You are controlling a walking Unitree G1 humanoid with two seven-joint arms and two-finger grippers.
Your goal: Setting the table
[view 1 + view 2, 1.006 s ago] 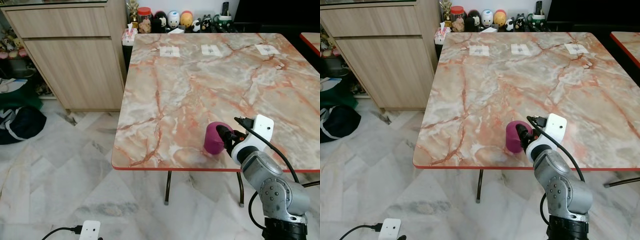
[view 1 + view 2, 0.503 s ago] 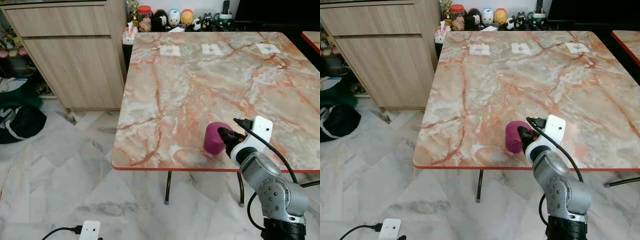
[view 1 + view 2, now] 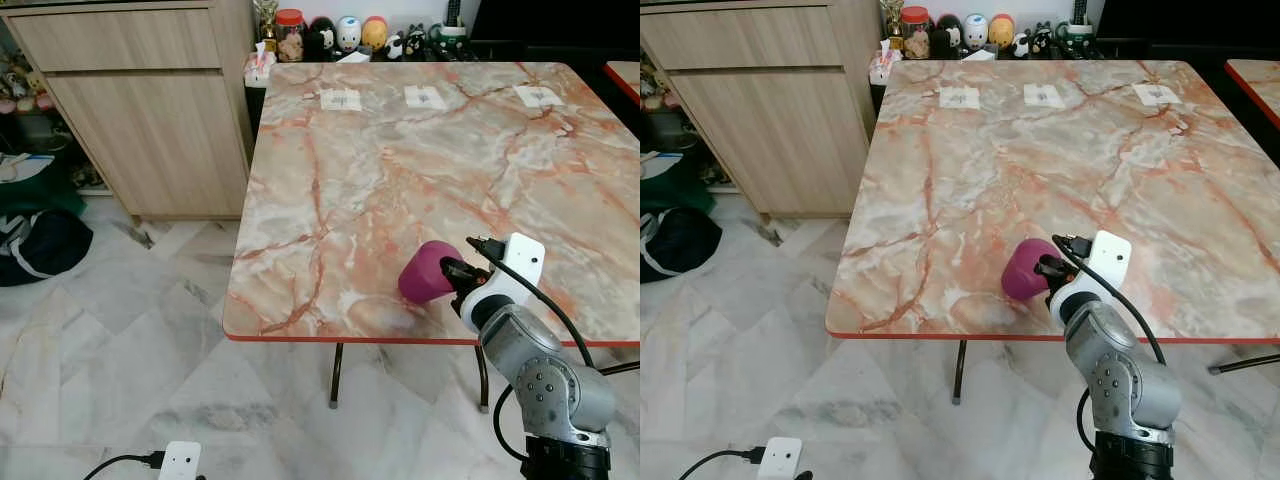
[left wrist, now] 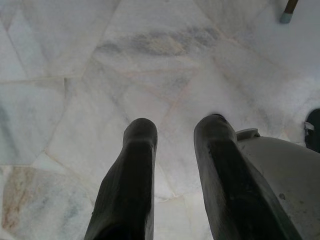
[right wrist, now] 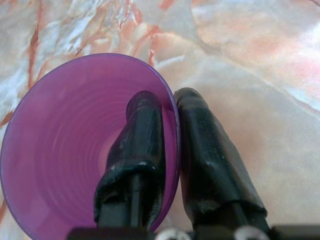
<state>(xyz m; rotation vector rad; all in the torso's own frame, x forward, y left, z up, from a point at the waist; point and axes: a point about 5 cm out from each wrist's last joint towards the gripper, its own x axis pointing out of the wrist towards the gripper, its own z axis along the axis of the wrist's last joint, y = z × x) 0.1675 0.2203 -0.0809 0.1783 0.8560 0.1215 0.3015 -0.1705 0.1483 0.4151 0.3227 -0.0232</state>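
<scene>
Since a second ago the purple cup (image 3: 426, 273) has tipped from upright to leaning, its base swung left. The left gripper (image 4: 175, 170) hangs idle over the floor (image 4: 75, 75), fingers apart. Near the table's (image 3: 400, 160) front edge, the right gripper (image 5: 167, 150) pinches the cup's rim, one finger inside, likely to steer it.

Pale marble-tile floor (image 3: 120, 340). Light wood cabinet (image 3: 140, 110) at left, drawer above. Dark bag (image 3: 35, 248) on floor beside it. Figurines and jars (image 3: 340, 35) along far wall.
</scene>
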